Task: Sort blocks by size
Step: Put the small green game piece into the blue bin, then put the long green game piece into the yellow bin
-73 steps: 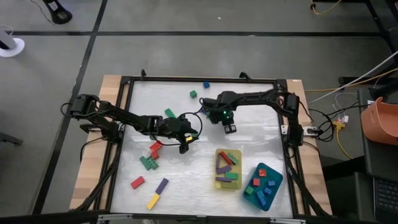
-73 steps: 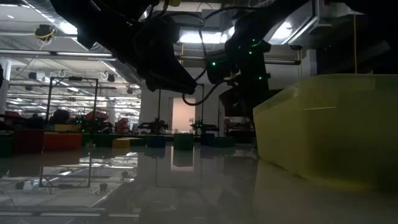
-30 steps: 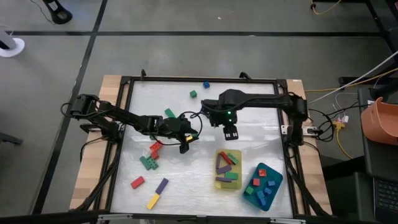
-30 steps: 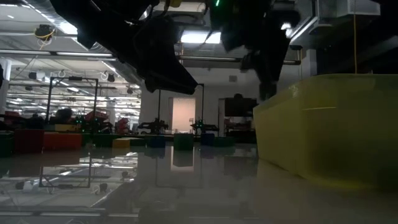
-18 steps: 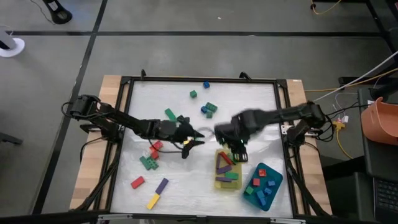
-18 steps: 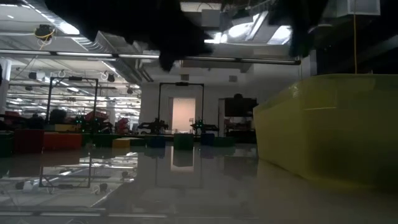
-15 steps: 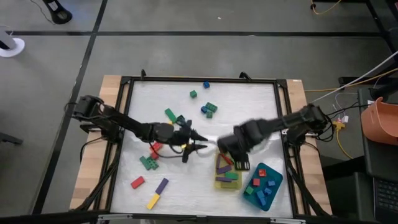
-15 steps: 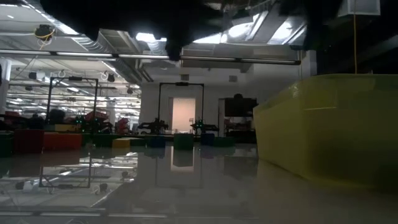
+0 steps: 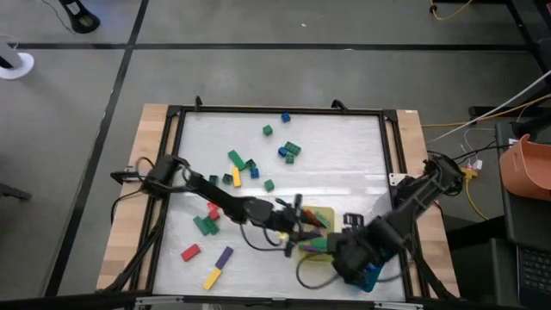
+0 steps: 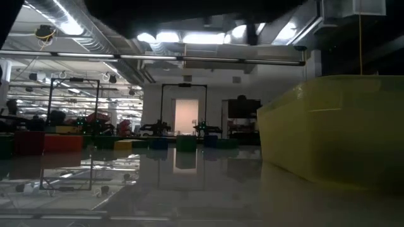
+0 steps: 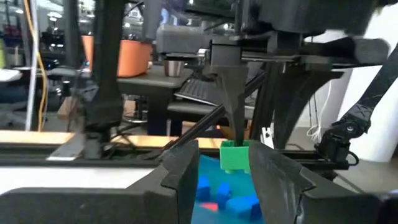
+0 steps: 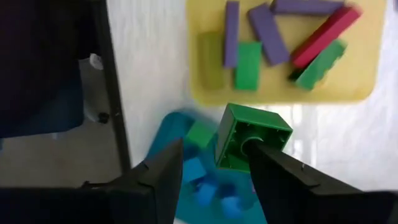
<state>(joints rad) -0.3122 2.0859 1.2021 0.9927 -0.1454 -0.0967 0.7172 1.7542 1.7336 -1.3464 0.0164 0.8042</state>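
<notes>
My right gripper [image 12: 211,146] hangs over the teal tray [image 12: 168,134], fingers pointing down and apart. A green cube [image 12: 252,143] sits at the tip of one finger, above the tray. In the left wrist view the cube [image 11: 235,155] shows just below the right gripper's fingertip. My left gripper [image 9: 303,228] is open and empty at the left edge of the yellow tray [image 12: 367,81], which holds long purple, green and red blocks. Several loose blocks [image 9: 288,151] lie on the table. My right gripper's one finger [image 12: 267,168] overlaps the green cube's upper face [image 12: 249,134]. The other finger [image 12: 168,168] stands apart from the cube. I cannot tell whether the cube is touched or free. It is clear of the tray, tilted.
The teal tray [image 9: 373,274] holds small blue, red and green blocks. Green, yellow and blue blocks [image 9: 237,172] lie at mid table, and red [image 9: 190,252], purple [image 9: 224,256] and yellow [image 9: 212,278] ones near the front left. The two arms are close together over the trays.
My right gripper has swung fast from the table's middle toward the near right corner, over the yellow tray to above the teal tray, carrying the green cube. My left gripper has reached toward the right and near edge, up to the yellow tray.
</notes>
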